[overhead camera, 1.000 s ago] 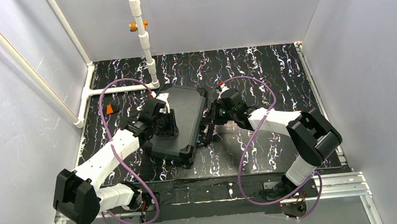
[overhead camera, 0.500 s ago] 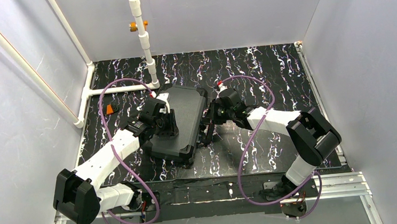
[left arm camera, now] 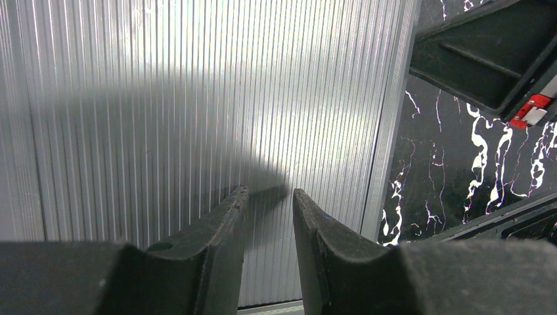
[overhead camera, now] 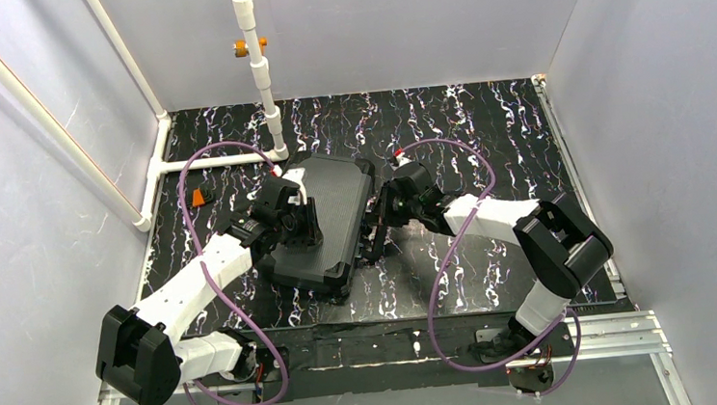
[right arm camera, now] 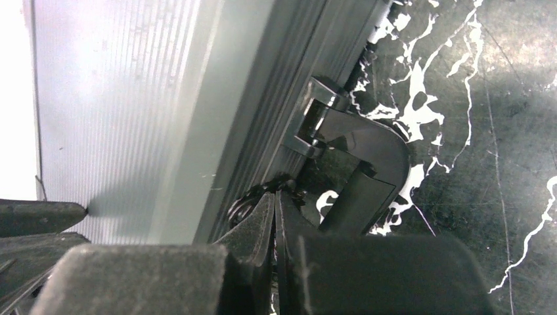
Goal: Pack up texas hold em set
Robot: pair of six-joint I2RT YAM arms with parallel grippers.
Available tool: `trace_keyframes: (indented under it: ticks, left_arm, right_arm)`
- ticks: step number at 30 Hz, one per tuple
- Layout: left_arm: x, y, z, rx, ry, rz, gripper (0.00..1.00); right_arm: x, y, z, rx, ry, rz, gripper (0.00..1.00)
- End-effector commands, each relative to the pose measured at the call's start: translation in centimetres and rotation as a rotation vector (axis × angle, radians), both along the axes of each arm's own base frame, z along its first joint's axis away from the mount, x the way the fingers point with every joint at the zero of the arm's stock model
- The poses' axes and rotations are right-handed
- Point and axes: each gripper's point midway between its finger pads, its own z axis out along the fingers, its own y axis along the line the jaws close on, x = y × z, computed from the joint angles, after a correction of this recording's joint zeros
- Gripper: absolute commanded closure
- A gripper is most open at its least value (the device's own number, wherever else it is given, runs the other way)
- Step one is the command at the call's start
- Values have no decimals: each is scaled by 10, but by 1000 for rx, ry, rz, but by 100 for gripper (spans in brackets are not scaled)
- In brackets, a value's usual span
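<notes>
Black case [overhead camera: 322, 220] at centre of top view, lid down, flat on marbled table [overhead camera: 484, 125]. Chips and cards not visible, presumably inside.
Left gripper [left arm camera: 269, 193] slightly open, empty, tips on or just above ribbed lid; likely pinning lid.
Right gripper [right arm camera: 274, 197] clenched, empty, tips at case's right edge beside handle [right arm camera: 368, 157], lower centre of wrist view. Probably working fastening; whether latched, cannot tell.

Black plastic case [overhead camera: 323, 227] lay closed, flat on bench [overhead camera: 484, 125], mid-scene. Long axis ran near-far, far end skewed slightly right. Ribbed lid [left arm camera: 197, 98] faced up, shiny under light. Black curved handle [right arm camera: 358, 154] was hinged at right edge.
</notes>
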Motion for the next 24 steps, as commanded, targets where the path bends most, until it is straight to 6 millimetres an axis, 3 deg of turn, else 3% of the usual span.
trace_keyframes:
  ticks: [1, 18, 24]
  left_arm:
    - [-52, 24, -51, 129, 242, -24, 70]
    - [-52, 24, -51, 128, 241, -24, 70]
    - [-52, 23, -50, 125, 240, -26, 70]
  right_arm:
    - [-17, 6, -18, -11, 69, 13, 92]
    - [-41, 0, -36, -82, 113, 30, 91]
    - [-36, 3, -36, -92, 98, 33, 91]
